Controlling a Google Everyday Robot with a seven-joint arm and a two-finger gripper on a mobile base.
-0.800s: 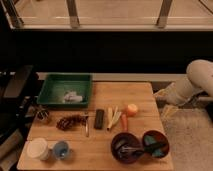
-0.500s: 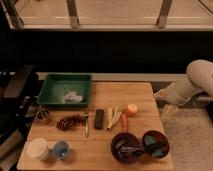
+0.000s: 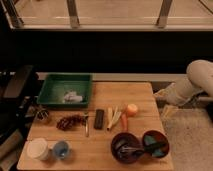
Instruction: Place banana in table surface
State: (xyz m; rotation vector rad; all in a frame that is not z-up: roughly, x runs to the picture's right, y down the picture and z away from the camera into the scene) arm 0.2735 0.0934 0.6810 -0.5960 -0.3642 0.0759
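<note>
The banana [image 3: 113, 118], a pale yellow cluster of slender pieces splayed in a V, lies on the light-brown wooden table surface [image 3: 125, 95] near its middle. It sits between a flat black bar [image 3: 99, 119] and an orange carrot-like item [image 3: 128, 113]. My gripper [image 3: 162, 95] is at the end of the white arm [image 3: 197, 80], just off the table's right edge, well apart from the banana and holding nothing that shows.
A green tray [image 3: 52, 92] with a white item stands at the back left. A dark red cluster [image 3: 70, 121] and a utensil [image 3: 86, 125] lie left of the bar. A white cup [image 3: 38, 148], a blue cup [image 3: 61, 149] and two bowls [image 3: 126, 146] [image 3: 155, 142] stand along the front edge.
</note>
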